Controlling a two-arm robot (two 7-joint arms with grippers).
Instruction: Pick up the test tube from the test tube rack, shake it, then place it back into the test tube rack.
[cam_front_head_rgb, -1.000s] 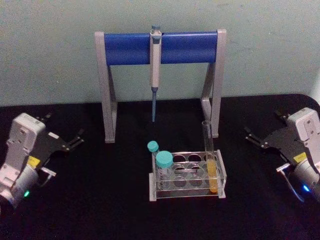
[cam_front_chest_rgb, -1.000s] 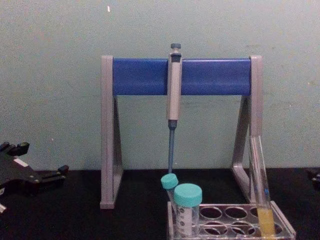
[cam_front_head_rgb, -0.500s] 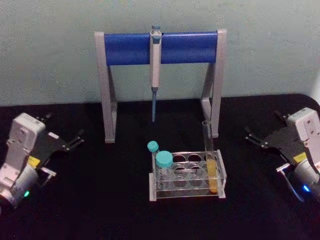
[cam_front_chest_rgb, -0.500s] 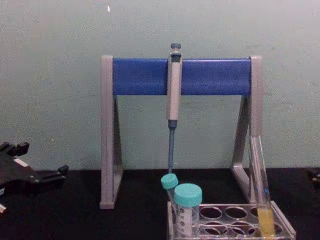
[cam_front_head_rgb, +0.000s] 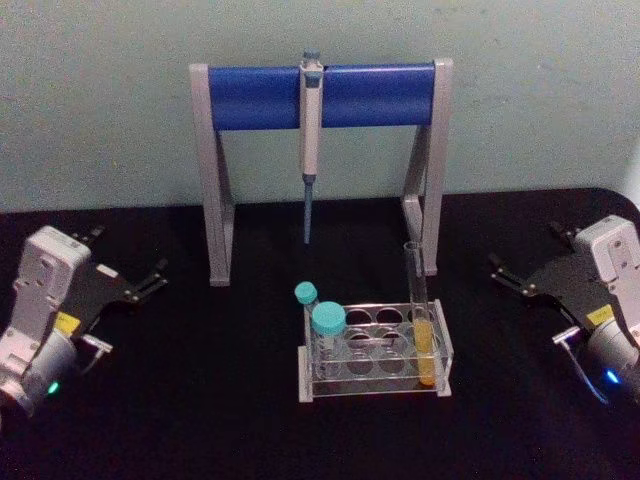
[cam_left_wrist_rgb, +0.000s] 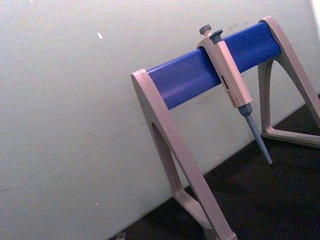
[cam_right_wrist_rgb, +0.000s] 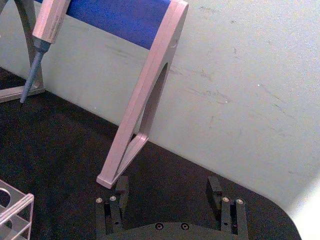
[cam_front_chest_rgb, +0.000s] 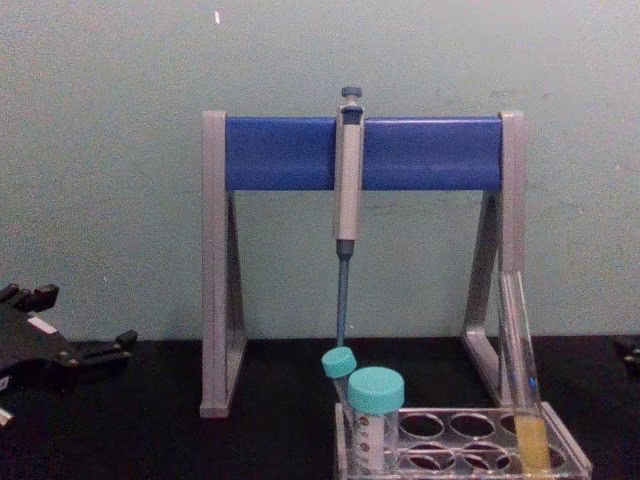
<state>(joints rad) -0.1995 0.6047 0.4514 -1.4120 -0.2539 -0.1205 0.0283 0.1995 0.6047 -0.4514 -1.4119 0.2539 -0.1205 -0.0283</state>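
- Test tube (cam_front_head_rgb: 420, 310) stands upright in a hole at the rack's (cam_front_head_rgb: 372, 392) right end, untouched.
- Right gripper (cam_front_head_rgb: 522, 247) sits well off to its right, fingers spread. Left gripper (cam_front_head_rgb: 130, 248) is parked far left, fingers also apart.
- Judgement: use the nearer right gripper, clasp the bare glass above the rack, and lift straight up, clear of the capped tubes (cam_front_head_rgb: 328, 322).

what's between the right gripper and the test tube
In the head view, the stand's right leg, the rack's right end and some bare black table lie between the right gripper and the test tube.
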